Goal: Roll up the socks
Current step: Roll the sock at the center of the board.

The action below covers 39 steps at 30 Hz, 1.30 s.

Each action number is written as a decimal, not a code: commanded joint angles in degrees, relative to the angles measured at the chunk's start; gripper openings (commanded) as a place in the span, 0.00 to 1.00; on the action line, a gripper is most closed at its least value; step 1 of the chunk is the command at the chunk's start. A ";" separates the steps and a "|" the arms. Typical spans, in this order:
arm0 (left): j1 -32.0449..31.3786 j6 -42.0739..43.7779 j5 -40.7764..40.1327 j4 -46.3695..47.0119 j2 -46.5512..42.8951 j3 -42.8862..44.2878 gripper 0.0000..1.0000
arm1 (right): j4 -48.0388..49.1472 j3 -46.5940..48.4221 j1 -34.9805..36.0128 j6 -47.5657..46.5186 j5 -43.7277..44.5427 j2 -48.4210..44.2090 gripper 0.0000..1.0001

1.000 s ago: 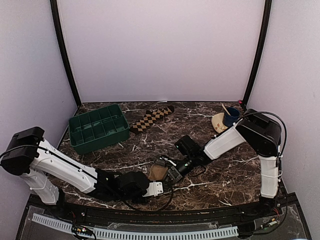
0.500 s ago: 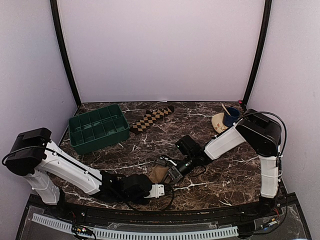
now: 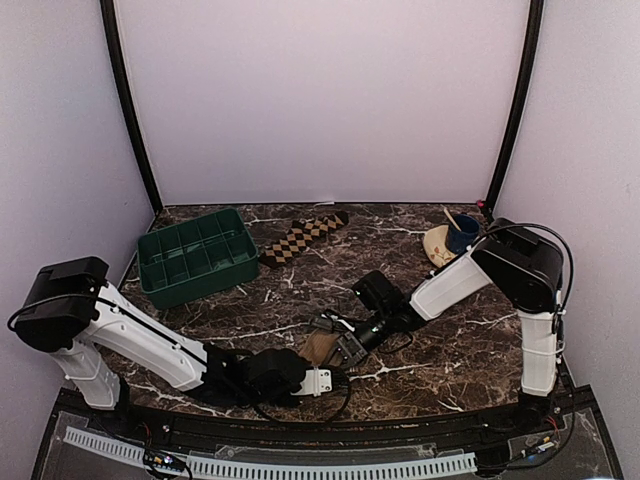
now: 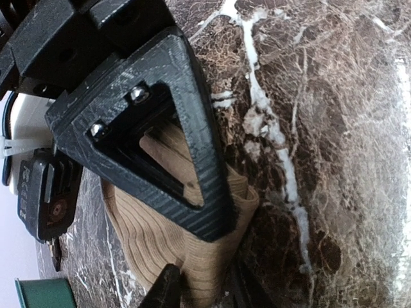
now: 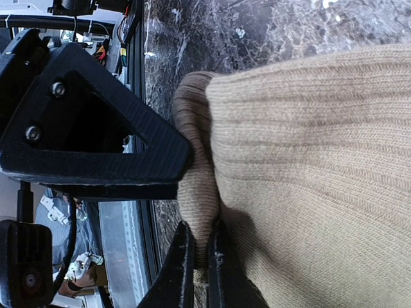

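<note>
The tan sock [image 3: 316,345] lies bunched on the marble near the front middle, between both grippers. My right gripper [image 3: 338,347] reaches in from the right and is shut on a fold of the tan sock [image 5: 308,160]; its fingertips [image 5: 200,256] pinch the ribbed edge. My left gripper [image 3: 320,374] comes in from the left. Its fingertips [image 4: 205,290] sit either side of the lower end of the tan sock [image 4: 148,237], pressed on the fabric. The checkered sock [image 3: 303,236] lies flat at the back, untouched.
A green tray [image 3: 150,262] with dividers stands at the back left. A tan bowl [image 3: 436,244] and a blue cup [image 3: 462,234] sit at the back right. The table's front rail [image 3: 300,462] runs just in front of the left gripper.
My left arm has slid slightly to the right along the front edge, its gripper staying at the tan sock. The right gripper and the sock have barely moved.
</note>
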 commanded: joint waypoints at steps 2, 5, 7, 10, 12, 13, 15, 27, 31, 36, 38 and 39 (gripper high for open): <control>-0.11 0.80 1.37 0.04 0.77 0.88 0.30 | -7.16 -4.30 -2.08 0.15 5.68 4.35 0.00; -0.08 -0.07 2.26 -0.68 1.21 0.79 0.29 | -7.24 -4.41 -2.21 0.09 5.33 4.46 0.00; -0.07 -0.15 2.39 -0.65 1.80 0.72 0.29 | -7.48 -4.46 -2.29 -0.08 5.15 4.43 0.00; 0.22 0.21 3.10 -0.80 2.36 1.22 0.24 | -8.02 -4.29 -2.48 -0.32 5.11 4.37 0.00; 0.82 -0.03 4.83 -2.39 2.69 2.13 0.13 | -8.14 -4.29 -2.51 -0.35 5.06 4.38 0.00; 1.12 -0.17 5.42 -3.31 2.78 2.49 0.07 | -8.14 -4.29 -2.52 -0.35 5.10 4.45 0.00; 1.56 -0.35 6.54 -4.19 2.75 2.76 0.00 | -8.05 -4.41 -2.52 -0.29 5.09 4.45 0.00; 3.92 -0.98 14.66 -16.14 2.57 9.41 0.00 | -12.32 -4.93 -2.52 -2.94 10.03 2.43 0.17; 5.15 -0.93 18.98 -21.13 2.74 12.20 0.00 | -9.46 -8.15 -2.53 -1.43 11.89 -0.98 0.26; 6.44 0.00 22.96 -26.92 3.88 15.79 0.00 | -6.43 -11.39 -2.87 0.87 12.99 -4.96 0.28; 7.11 0.36 24.92 -29.39 4.60 17.47 0.00 | -5.97 -12.23 -3.12 1.35 13.21 -6.21 0.29; 7.35 0.53 25.84 -31.10 5.26 18.63 0.00 | -5.68 -12.83 -3.35 1.65 13.46 -6.87 0.29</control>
